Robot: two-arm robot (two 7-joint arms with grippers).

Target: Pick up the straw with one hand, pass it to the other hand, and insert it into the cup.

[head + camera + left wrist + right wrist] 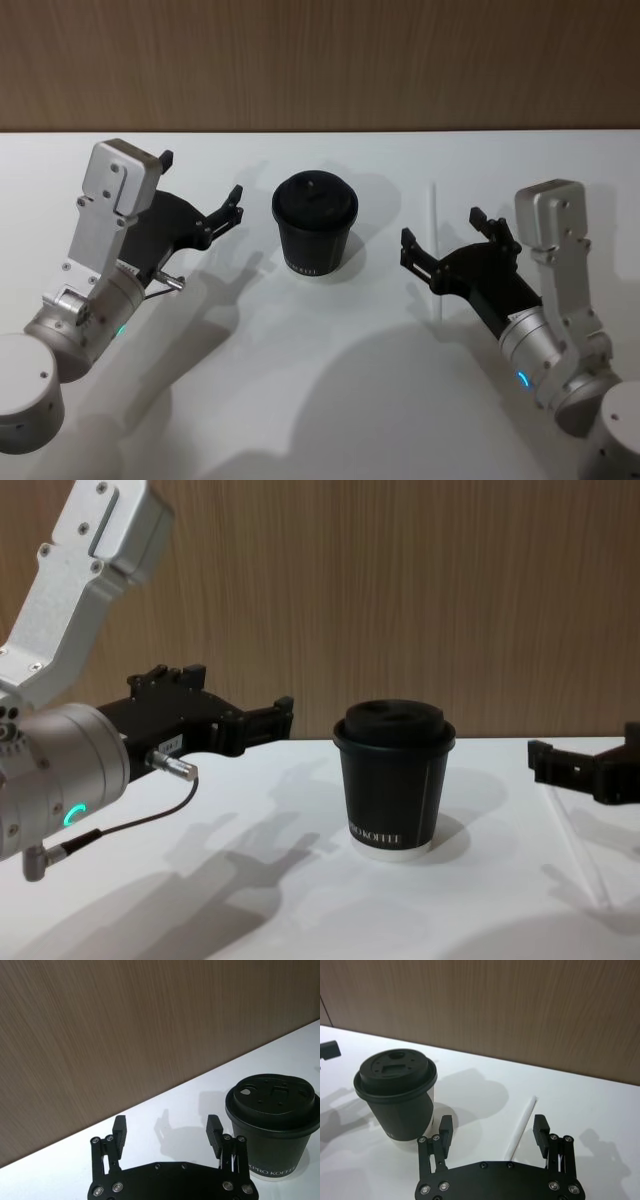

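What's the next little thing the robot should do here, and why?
Probably lower the right gripper onto the straw and close on it. Its fingers are open, and the straw lies flat on the table between them, right of the cup and not yet gripped. The left gripper hangs open on the cup's other side.

The white table (pixel 320 400) bears the cup (pixel 315 225) and, apart, the straw (pixel 434 210).

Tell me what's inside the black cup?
The small black paper cup is shut by its black domed lid, so its inside is hidden. The long thin white straw is not in it yet; it lies on the white table.
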